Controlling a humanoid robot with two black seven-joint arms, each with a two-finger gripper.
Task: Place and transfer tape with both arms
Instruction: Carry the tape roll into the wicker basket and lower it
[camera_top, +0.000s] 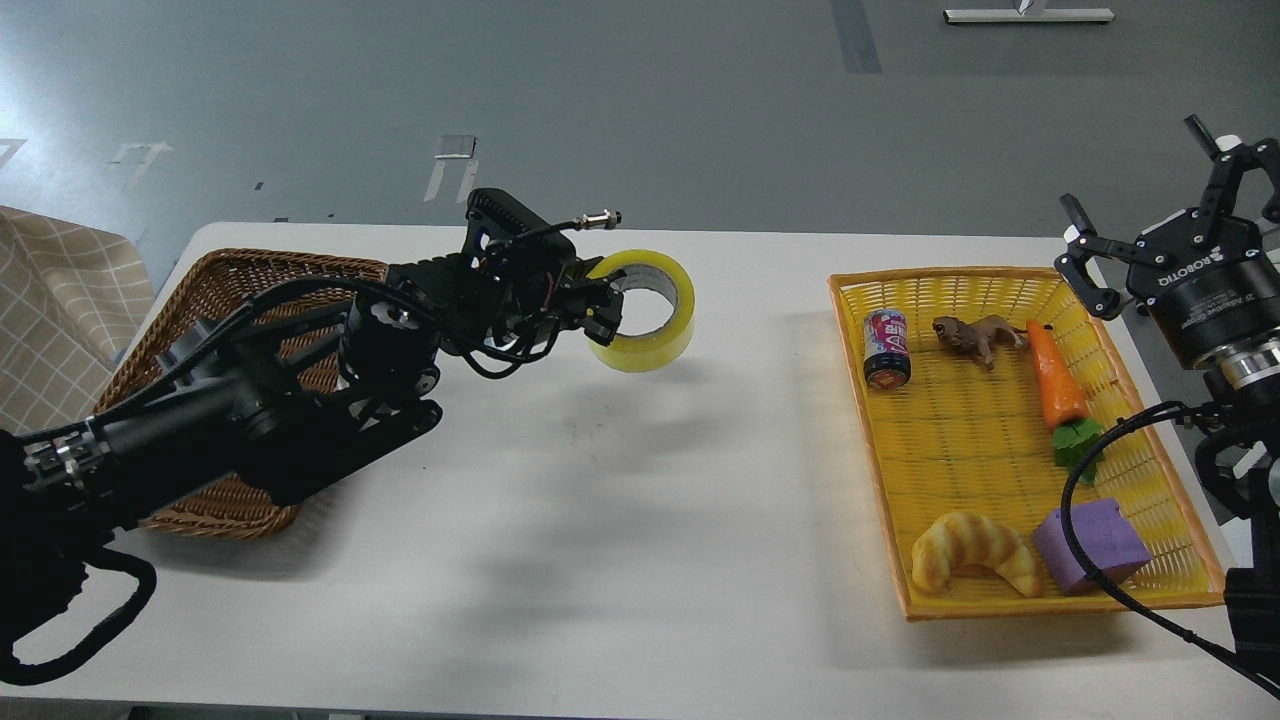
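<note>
The tape (652, 322), a yellow translucent roll with a grey-white core, hangs in the air above the white table (620, 500), held by its left rim. My left gripper (604, 308) is shut on that rim, with a finger through the core hole. My right gripper (1160, 215) is open and empty, raised at the far right above the back corner of the yellow basket (860, 400). It is far from the tape.
A brown wicker basket (240, 300) lies at the left, partly under my left arm. The yellow basket holds a can (886, 346), a toy lion (978, 336), a carrot (1056, 384), a croissant toy (974, 566) and a purple block (1088, 546).
</note>
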